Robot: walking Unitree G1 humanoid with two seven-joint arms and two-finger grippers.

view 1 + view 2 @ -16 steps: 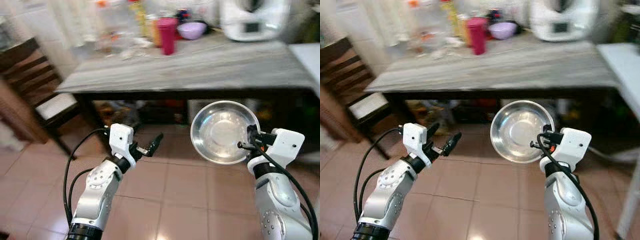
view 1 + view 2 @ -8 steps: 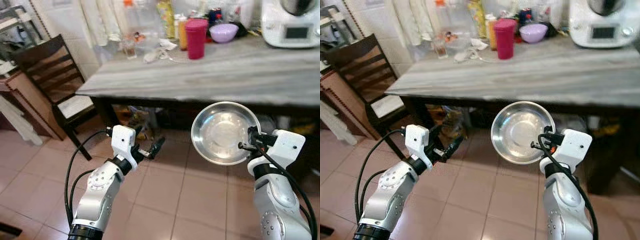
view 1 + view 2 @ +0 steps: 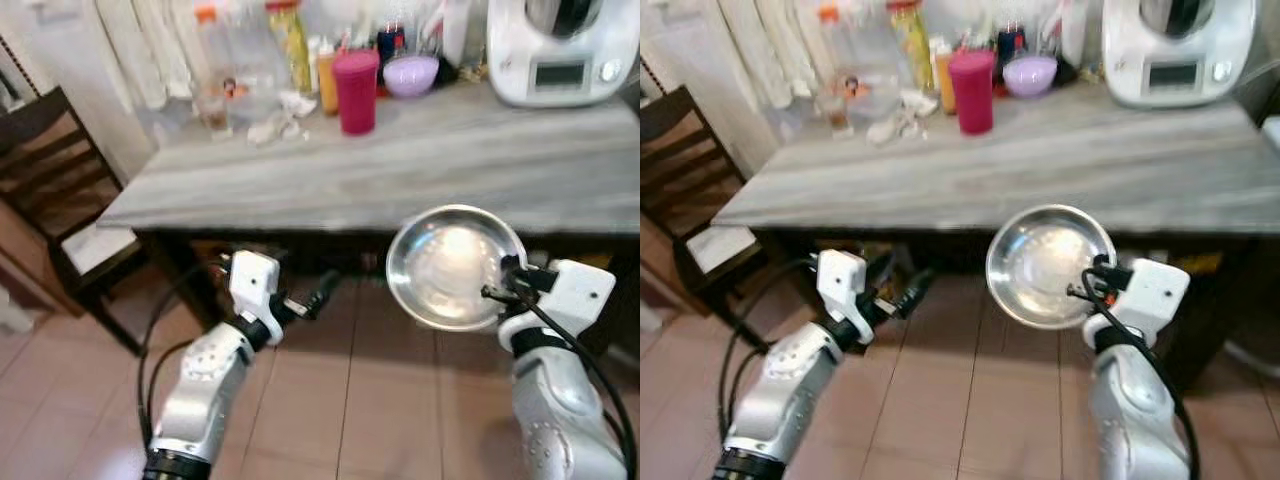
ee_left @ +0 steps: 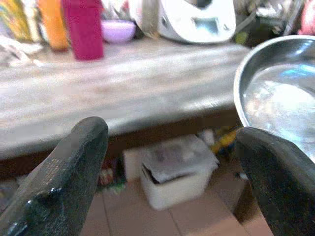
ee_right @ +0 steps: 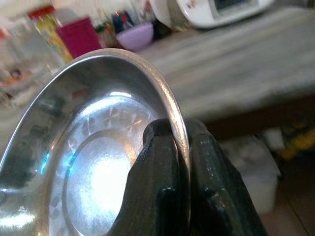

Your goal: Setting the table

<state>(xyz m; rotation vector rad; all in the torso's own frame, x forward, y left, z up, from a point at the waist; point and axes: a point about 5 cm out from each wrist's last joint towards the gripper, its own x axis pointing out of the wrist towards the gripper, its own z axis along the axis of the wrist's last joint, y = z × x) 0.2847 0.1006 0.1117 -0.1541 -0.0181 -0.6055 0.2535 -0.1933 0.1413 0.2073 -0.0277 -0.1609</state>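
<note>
A shiny steel bowl [image 3: 455, 265] hangs tilted in front of the grey wooden table [image 3: 450, 160], overlapping its front edge. My right gripper [image 3: 503, 283] is shut on the bowl's rim [image 5: 172, 118], one finger [image 5: 157, 177] inside and one outside. My left gripper [image 3: 310, 298] is held out low on the left, in front of the table's dark underside, open and holding nothing; its two fingers [image 4: 64, 172] stand wide apart in the left wrist view, where the bowl [image 4: 275, 103] shows beside it.
At the table's back stand a magenta cup [image 3: 355, 90], a lilac bowl [image 3: 411, 74], bottles [image 3: 290, 45], a glass [image 3: 210, 100] and a white kitchen machine [image 3: 555, 50]. A dark wooden chair [image 3: 60, 200] stands on the left. A white box [image 4: 174, 174] sits under the table on the tiled floor.
The view has drawn closer to the table and swung, so the table edge now passes behind the bowl's upper part. Both grippers keep their pose, the bowl still held.
</note>
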